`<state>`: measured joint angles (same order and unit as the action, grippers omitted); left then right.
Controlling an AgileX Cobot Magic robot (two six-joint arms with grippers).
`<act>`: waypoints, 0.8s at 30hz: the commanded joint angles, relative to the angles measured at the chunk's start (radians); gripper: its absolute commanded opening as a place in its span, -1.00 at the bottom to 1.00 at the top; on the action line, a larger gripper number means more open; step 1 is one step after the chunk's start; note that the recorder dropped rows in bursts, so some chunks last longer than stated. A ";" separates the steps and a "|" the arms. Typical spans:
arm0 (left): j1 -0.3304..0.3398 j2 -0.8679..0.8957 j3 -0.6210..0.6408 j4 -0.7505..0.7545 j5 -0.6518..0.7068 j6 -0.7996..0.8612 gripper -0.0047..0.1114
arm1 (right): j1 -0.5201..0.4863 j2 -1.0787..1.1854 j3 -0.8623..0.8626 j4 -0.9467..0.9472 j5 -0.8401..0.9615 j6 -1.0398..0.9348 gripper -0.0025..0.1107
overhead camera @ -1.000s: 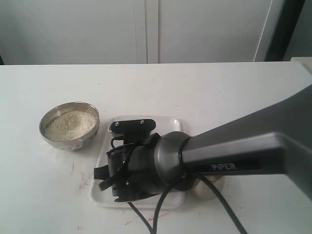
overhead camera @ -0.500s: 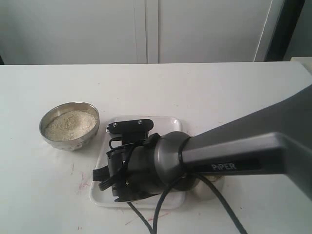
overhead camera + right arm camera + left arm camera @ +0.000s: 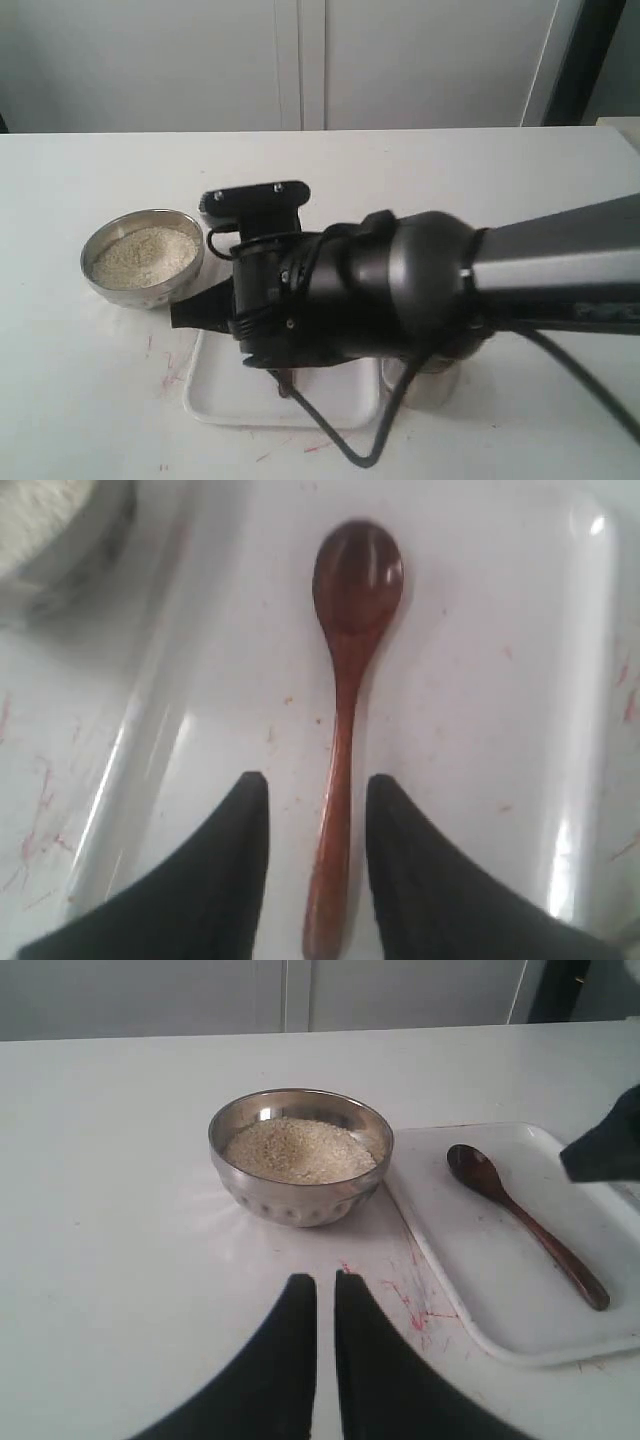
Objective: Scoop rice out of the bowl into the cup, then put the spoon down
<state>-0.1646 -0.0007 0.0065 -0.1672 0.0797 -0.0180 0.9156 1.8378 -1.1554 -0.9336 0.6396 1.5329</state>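
Hovering over the white tray [image 3: 480, 630], the right pincer [image 3: 318, 782] is released, straddling the handle of the spoon [image 3: 345, 680] lying there, not gripping it. Left of the tray stands the bowl [image 3: 300, 1198] of rice [image 3: 298, 1150] on the counter [image 3: 120, 1210]; the left pincer [image 3: 325, 1285] sits clenched, empty, near it

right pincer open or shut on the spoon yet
Open. In the right wrist view the right pincer has its fingers apart, one on each side of the spoon handle, which lies ungripped on the white tray.
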 commanded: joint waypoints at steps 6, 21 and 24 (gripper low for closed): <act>-0.007 0.001 -0.006 -0.010 -0.003 -0.001 -0.67 | 0.076 -0.267 0.026 -0.016 0.225 -0.336 -0.38; -0.007 0.001 -0.006 -0.010 -0.003 -0.001 -0.67 | 0.235 -0.890 0.331 0.206 0.206 -0.634 -0.38; -0.007 0.001 -0.006 -0.010 -0.003 -0.001 -0.67 | 0.240 -0.978 0.343 0.247 0.231 -0.698 -0.38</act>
<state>-0.1646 -0.0007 0.0065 -0.1672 0.0797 -0.0180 1.1483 0.9335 -0.8280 -0.7228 0.8439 0.9044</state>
